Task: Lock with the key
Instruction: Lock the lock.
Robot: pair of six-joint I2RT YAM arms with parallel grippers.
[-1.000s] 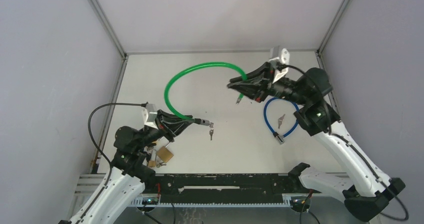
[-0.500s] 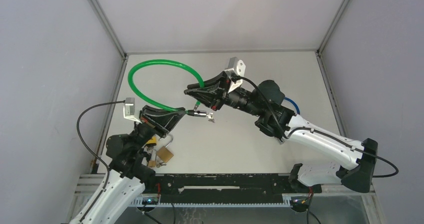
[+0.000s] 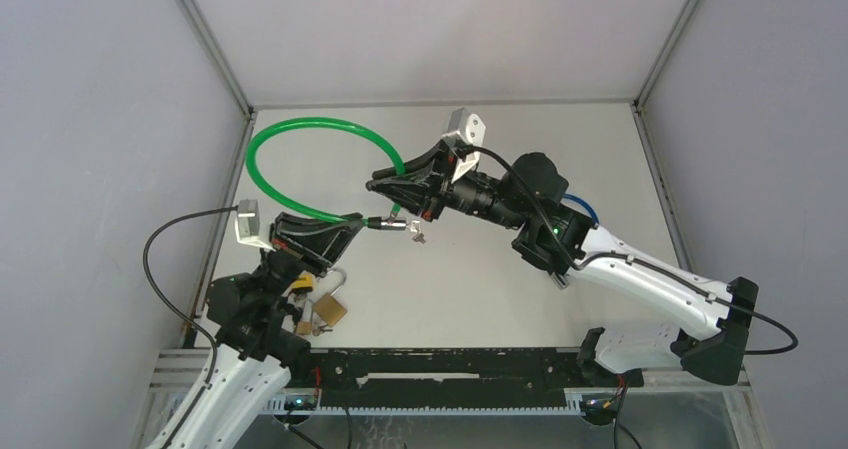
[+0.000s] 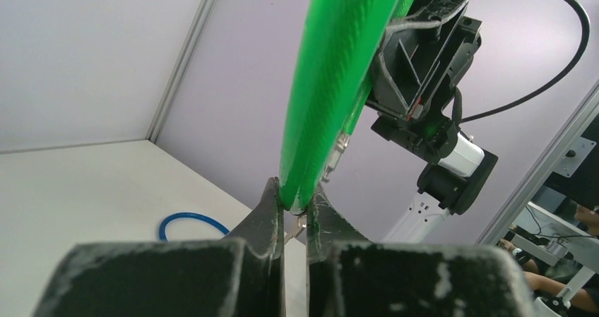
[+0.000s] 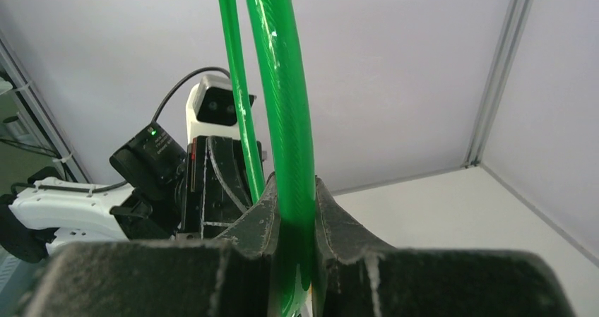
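Jaws of the left gripper (image 3: 360, 226) were clamped shut on one end of the green cable lock (image 3: 300, 127), just behind its metal head, where small keys (image 3: 417, 233) hung. Jaws of the right gripper (image 3: 385, 191) pinched the cable's other end. The loop arched above the table (image 3: 480, 289), its ends close together. Padlocks (image 3: 325, 309) lay near the left arm's base.

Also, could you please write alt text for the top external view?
A green plastic-coated cable lock is held looped above a white table, the left hand and right hand each gripping one end, ends nearly meeting. A brass padlock lies near the table's front left.
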